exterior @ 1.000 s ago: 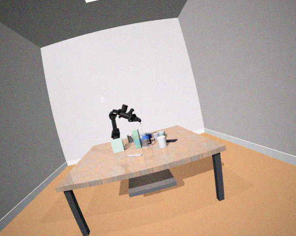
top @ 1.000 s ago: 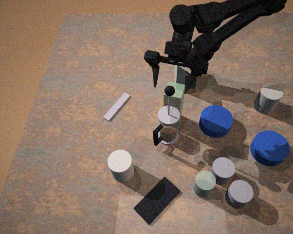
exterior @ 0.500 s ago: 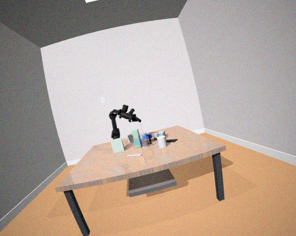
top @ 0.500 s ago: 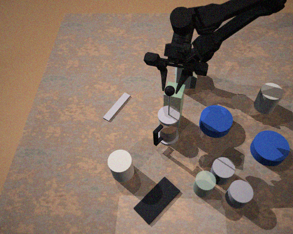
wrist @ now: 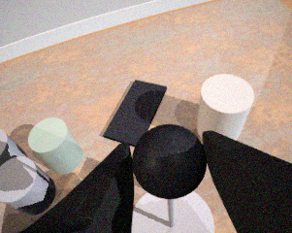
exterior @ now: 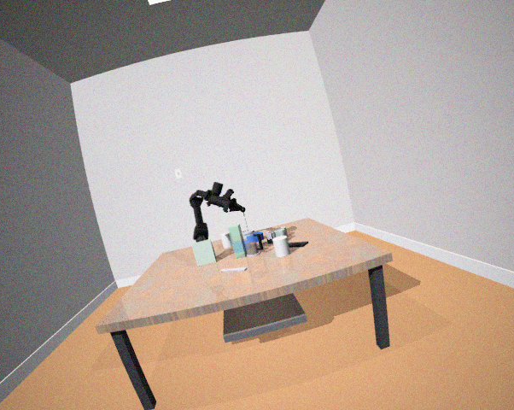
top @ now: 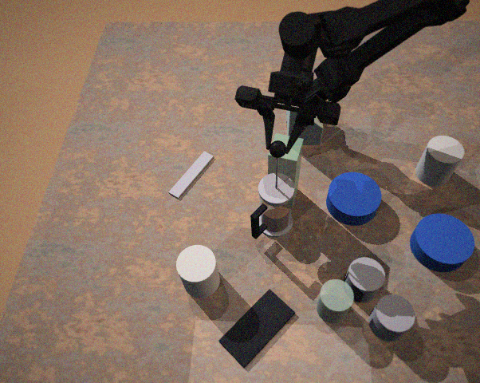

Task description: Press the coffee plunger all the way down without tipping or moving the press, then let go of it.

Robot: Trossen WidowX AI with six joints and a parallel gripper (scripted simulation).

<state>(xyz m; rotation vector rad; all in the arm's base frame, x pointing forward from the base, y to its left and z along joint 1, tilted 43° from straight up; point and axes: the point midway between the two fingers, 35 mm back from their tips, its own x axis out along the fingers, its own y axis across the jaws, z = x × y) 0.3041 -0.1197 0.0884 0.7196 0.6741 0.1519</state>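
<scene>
Top view: claw (top: 278,147) clamped on plunger knob (top: 277,148), rod raised above lid (top: 275,190). Press (top: 274,211) upright on surface (top: 120,136), green box (top: 289,163) just behind.
</scene>
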